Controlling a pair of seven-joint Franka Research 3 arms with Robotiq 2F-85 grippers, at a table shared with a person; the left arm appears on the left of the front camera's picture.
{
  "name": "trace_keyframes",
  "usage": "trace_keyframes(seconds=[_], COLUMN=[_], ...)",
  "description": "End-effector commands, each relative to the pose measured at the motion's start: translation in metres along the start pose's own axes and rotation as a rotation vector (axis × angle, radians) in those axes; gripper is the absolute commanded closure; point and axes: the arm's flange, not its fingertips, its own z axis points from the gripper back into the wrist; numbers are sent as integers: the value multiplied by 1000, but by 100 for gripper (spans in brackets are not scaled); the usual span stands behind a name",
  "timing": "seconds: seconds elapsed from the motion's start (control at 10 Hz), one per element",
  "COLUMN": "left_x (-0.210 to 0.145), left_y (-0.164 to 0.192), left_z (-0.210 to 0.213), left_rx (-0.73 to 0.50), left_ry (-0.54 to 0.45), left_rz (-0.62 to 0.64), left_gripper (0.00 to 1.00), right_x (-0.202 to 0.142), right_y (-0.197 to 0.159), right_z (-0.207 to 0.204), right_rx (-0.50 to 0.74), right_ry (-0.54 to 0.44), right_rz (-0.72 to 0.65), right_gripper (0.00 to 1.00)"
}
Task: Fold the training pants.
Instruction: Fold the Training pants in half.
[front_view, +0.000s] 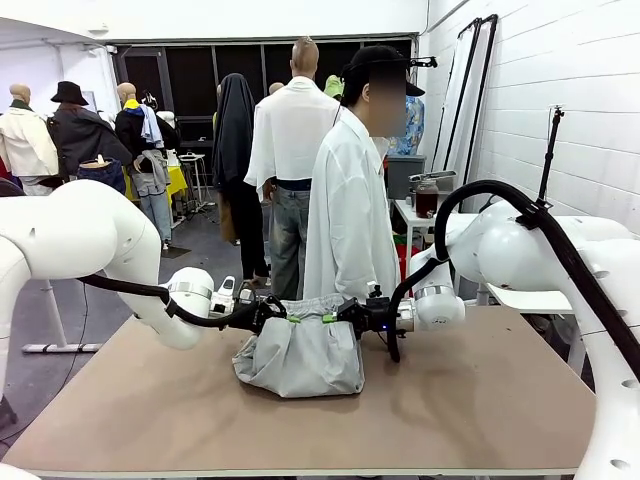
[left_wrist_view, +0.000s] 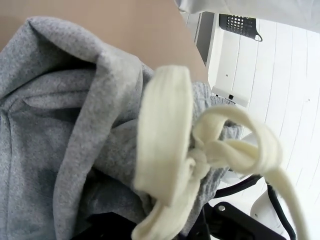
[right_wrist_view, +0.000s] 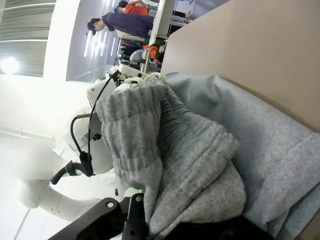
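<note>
The light grey training pants (front_view: 300, 352) hang bunched between both grippers, lower part resting on the brown table (front_view: 480, 400). My left gripper (front_view: 280, 315) is shut on the left end of the waistband, my right gripper (front_view: 340, 315) shut on the right end, both a little above the table. The left wrist view looks onto grey jersey (left_wrist_view: 55, 150) and the knotted whitish drawstring (left_wrist_view: 200, 150). The gathered waistband (right_wrist_view: 170, 150) bunches over my fingers in the right wrist view, with the left arm (right_wrist_view: 75, 165) behind it.
A person in a white coat (front_view: 350, 210) stands at the table's far edge, just behind the pants. A black mesh basket (left_wrist_view: 239, 24) sits past the table edge in the left wrist view. Bare tabletop lies at the front and both sides.
</note>
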Motion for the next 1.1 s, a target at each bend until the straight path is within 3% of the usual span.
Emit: trace_keyframes(seconds=[0.0,0.4,0.5,1.0], left_x=[12,10,7,-21], left_y=[6,12,11,-16], left_z=[14,22,29,86], left_rx=[25,6,-5,2], left_ry=[-62,-80,-92,-207], left_rz=[24,41,39,-18], left_gripper=[88,11,0,0], right_x=[14,9,8,-2], right_y=[-10,-5,-1,27], right_z=[14,24,30,60], right_rx=[-32,-65,-77,-140], right_ry=[-84,-116,-123,-154], right_rz=[-46,-58,-53,-22], right_gripper=[79,0,0,0])
